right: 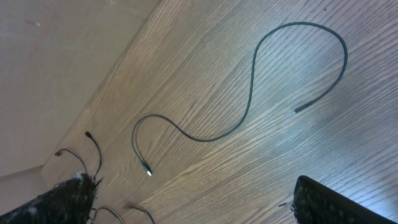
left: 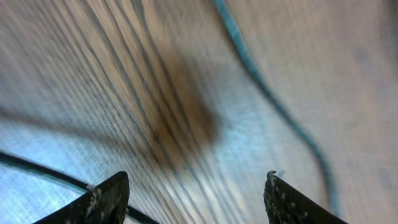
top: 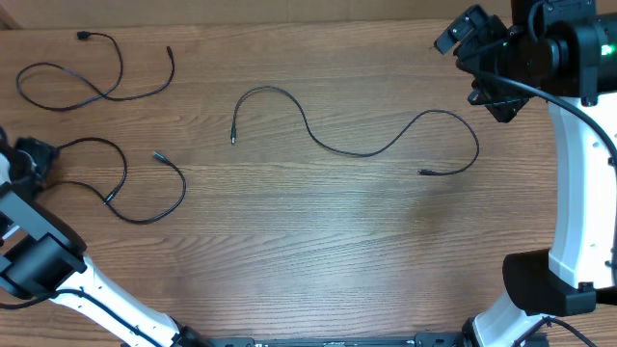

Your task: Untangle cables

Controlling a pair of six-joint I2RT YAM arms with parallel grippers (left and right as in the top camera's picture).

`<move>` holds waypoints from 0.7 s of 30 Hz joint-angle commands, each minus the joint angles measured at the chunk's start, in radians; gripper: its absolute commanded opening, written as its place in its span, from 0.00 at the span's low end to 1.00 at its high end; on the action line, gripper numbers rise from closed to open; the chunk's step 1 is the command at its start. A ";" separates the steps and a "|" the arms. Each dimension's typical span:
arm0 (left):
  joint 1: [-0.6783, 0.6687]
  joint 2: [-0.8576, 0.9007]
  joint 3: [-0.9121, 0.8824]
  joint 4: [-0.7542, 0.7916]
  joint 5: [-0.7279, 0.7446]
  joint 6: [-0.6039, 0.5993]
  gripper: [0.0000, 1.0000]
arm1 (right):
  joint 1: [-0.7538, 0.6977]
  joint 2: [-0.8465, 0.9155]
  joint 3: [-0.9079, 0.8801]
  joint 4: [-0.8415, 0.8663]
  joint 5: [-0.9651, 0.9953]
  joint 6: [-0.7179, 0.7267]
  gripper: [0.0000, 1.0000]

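Observation:
Three thin black cables lie apart on the wooden table (top: 318, 251). One curls at the top left (top: 121, 66). A second loops at the left (top: 184, 188), and a long wavy one (top: 357, 154) crosses the middle. My left gripper (top: 27, 159) sits at the left loop's far end. In the blurred left wrist view it (left: 196, 199) stands open and low over the wood. One cable (left: 37, 169) passes behind its left finger and another (left: 273, 106) part of it runs off to the right. My right gripper (top: 487, 72) hangs open and high at the top right, with the wavy cable (right: 250, 93) below it.
The table's far edge meets a pale wall (right: 56, 62) behind the cables. The white right arm (top: 578, 193) stands along the right side and the left arm (top: 87, 289) comes up from the bottom left. Thicker black robot wires run along the arms.

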 commanded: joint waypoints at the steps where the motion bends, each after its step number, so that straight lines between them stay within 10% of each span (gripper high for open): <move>1: 0.013 0.000 0.107 -0.046 -0.002 -0.048 0.74 | 0.003 -0.019 0.003 0.002 -0.005 -0.001 1.00; 21: 0.021 0.005 -0.147 0.060 -0.193 -0.026 0.76 | 0.003 -0.019 0.003 0.002 -0.005 -0.004 1.00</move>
